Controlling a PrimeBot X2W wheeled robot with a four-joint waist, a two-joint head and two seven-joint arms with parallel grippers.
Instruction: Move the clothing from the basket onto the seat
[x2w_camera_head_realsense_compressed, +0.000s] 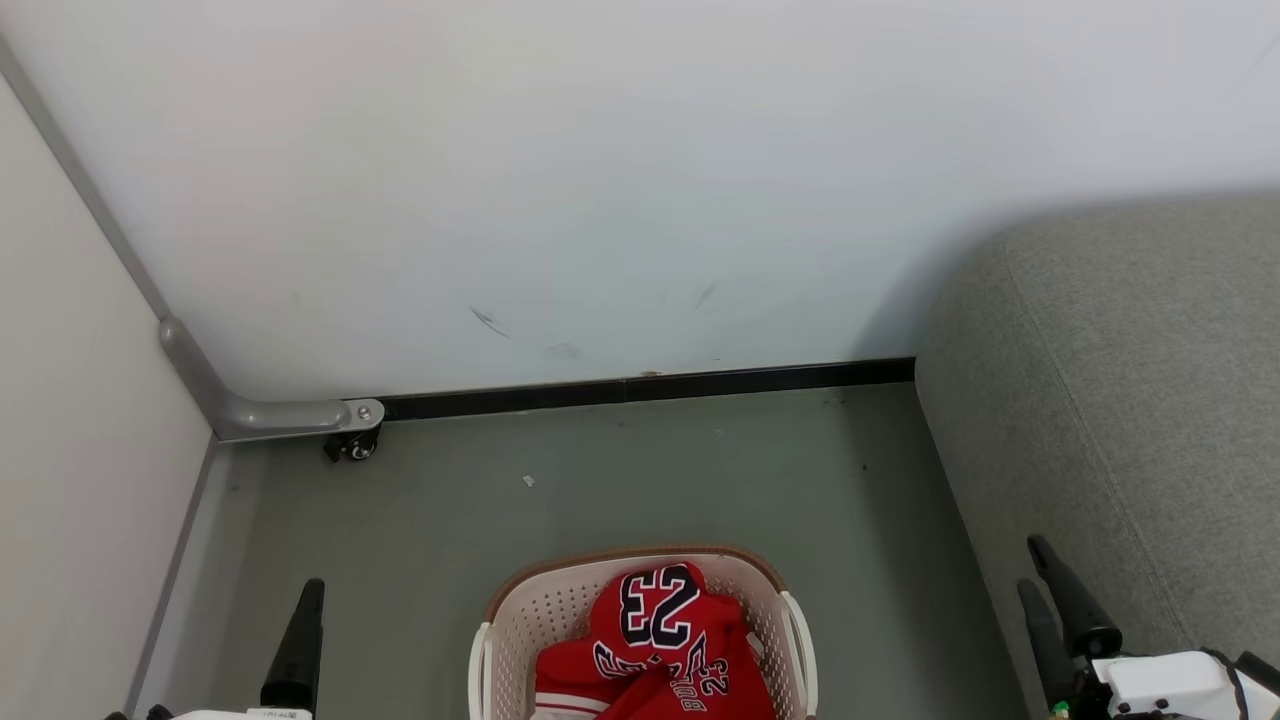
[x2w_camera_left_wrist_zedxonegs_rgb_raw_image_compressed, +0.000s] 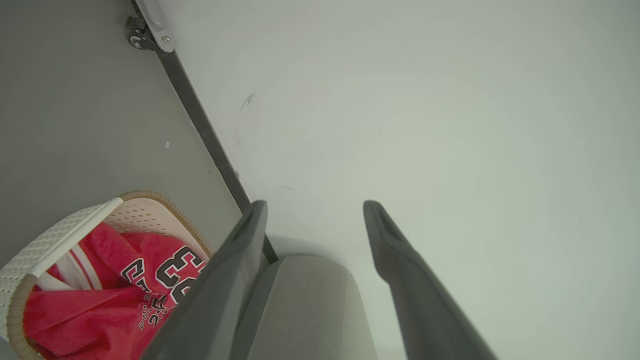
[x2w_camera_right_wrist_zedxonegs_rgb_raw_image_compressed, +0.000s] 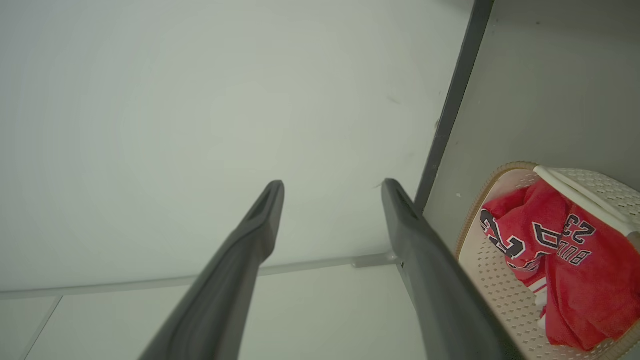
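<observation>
Tapered dark left gripper (x2w_camera_left_wrist_zedxonegs_rgb_raw_image_compressed: 315, 205), perforated basket (x2w_camera_left_wrist_zedxonegs_rgb_raw_image_compressed: 52, 236)

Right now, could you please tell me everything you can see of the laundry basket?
The basket is cream-white perforated plastic with a brown rim and white side handles. It stands upright on the grey floor, left of the sofa and apart from it. Crumpled red clothing numbered 23 lies piled inside, leaving part of the far wall bare.
</observation>
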